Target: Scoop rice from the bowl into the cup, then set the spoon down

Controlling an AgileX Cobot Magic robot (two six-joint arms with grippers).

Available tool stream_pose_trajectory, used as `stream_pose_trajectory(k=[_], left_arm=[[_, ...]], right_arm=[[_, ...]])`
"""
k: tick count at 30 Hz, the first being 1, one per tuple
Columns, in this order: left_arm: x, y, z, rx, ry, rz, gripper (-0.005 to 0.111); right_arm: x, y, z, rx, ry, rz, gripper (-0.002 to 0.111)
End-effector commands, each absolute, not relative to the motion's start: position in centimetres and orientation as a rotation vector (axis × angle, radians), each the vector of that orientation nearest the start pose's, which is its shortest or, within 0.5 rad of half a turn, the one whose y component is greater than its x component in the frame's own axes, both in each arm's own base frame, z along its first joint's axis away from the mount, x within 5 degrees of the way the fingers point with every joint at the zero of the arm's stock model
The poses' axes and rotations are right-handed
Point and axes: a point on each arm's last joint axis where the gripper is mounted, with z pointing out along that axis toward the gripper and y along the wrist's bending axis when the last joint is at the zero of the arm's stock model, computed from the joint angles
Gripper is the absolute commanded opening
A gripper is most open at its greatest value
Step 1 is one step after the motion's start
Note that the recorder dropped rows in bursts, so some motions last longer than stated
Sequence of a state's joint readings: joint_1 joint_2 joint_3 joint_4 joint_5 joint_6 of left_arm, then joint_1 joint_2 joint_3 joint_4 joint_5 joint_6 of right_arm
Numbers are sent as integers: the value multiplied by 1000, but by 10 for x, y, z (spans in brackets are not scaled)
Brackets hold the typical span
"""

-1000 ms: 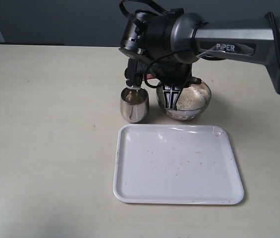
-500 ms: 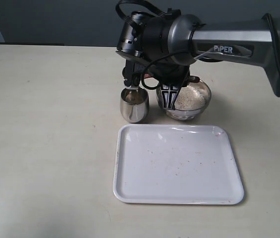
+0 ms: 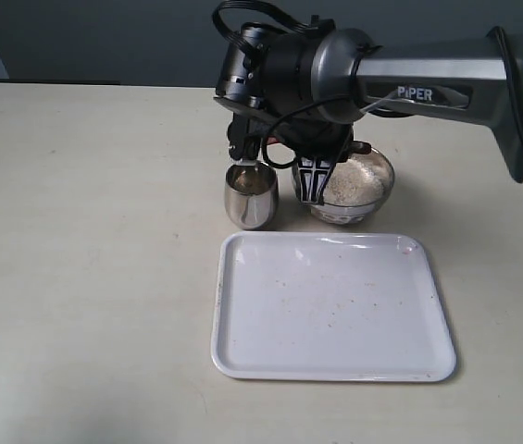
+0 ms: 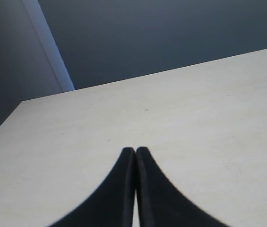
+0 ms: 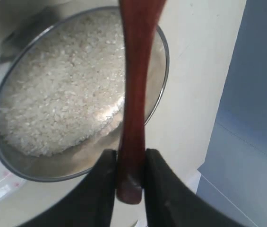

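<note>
The steel bowl [image 3: 346, 213] of white rice [image 3: 355, 181] stands behind the tray, and the small steel cup [image 3: 251, 199] is just to its left. My right gripper [image 3: 315, 185] hangs over the bowl's left edge, with the arm's wrist above the cup. In the right wrist view that gripper [image 5: 130, 154] is shut on the end of the reddish-brown spoon [image 5: 135, 71]. The spoon's handle runs across the bowl [image 5: 53, 166] and the rice [image 5: 62, 90], and its head is out of frame. My left gripper [image 4: 135, 151] is shut and holds nothing, over bare table.
A white rectangular tray [image 3: 242, 351] lies in front of the cup and bowl, with a few specks on it. The table [image 3: 85, 240] is pale beige. A dark wall stands behind it.
The right arm's wrist has shifted slightly left over the cup, so a little more of the rice in the bowl shows. Cup, bowl and tray have not moved.
</note>
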State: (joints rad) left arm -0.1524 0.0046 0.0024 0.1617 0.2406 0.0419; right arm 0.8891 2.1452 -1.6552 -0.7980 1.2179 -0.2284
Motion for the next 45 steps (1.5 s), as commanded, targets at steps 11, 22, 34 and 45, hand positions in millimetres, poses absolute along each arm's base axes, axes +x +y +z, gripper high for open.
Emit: stream_pose_trajectory(k=[11, 22, 34, 45], left_arm=[[55, -5, 192, 265, 1700, 61, 1], [55, -5, 192, 265, 1700, 61, 1], [55, -5, 192, 265, 1700, 61, 1], [55, -5, 192, 265, 1700, 61, 1]], right_arm=[[317, 297, 194, -1797, 2121, -1002, -1], [312, 288, 178, -1847, 2146, -1034, -1], [302, 284, 168, -1802, 2127, -1127, -1], [308, 283, 173, -1749, 2061, -1202, -1]])
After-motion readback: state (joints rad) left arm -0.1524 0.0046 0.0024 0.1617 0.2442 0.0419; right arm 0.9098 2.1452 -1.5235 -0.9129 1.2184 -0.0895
